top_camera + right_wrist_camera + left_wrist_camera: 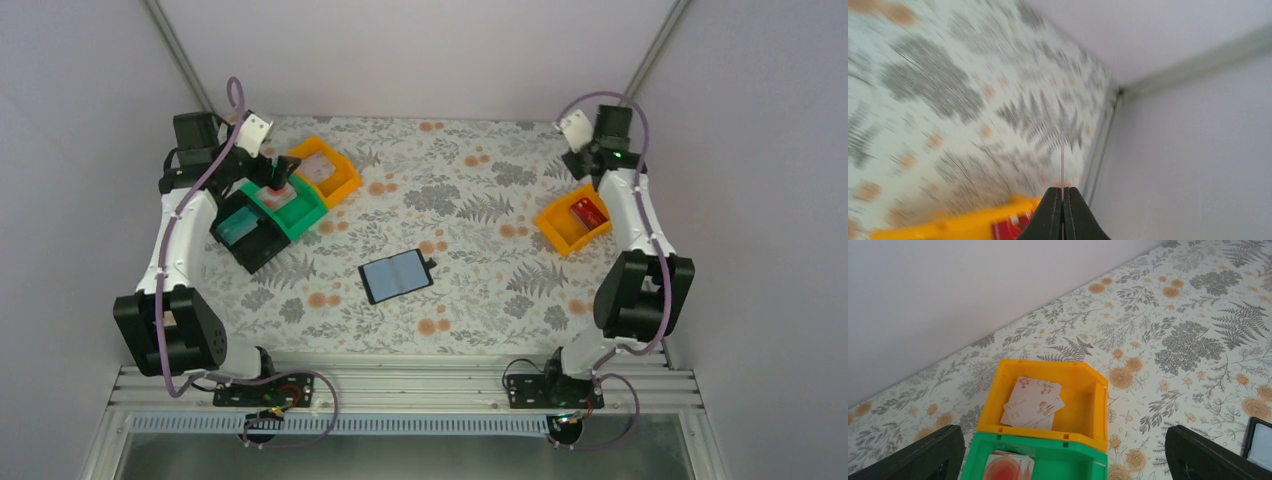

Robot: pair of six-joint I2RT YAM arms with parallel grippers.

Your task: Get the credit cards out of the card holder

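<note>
The card holder (pixel 397 275) lies open at the table's middle, its bluish pockets facing up; its edge also shows in the left wrist view (pixel 1261 442). My left gripper (pixel 1063 460) is open and empty above the green tray (pixel 1068 460), which holds a red-and-white card (pixel 1008 467). Pale cards (pixel 1033 401) lie in the left orange tray (pixel 1088 390). A bluish card (pixel 238 228) lies in the black tray (pixel 262 245). My right gripper (pixel 1062 192) is shut on a thin card (pixel 1062 160) seen edge-on, held above the right orange tray (pixel 562 232), which holds a red card (pixel 1010 227).
The three left trays stand in a row at the far left. White walls close the table at the back and both sides. The right wrist (pixel 592 140) is high near the back right corner post (pixel 1103 145).
</note>
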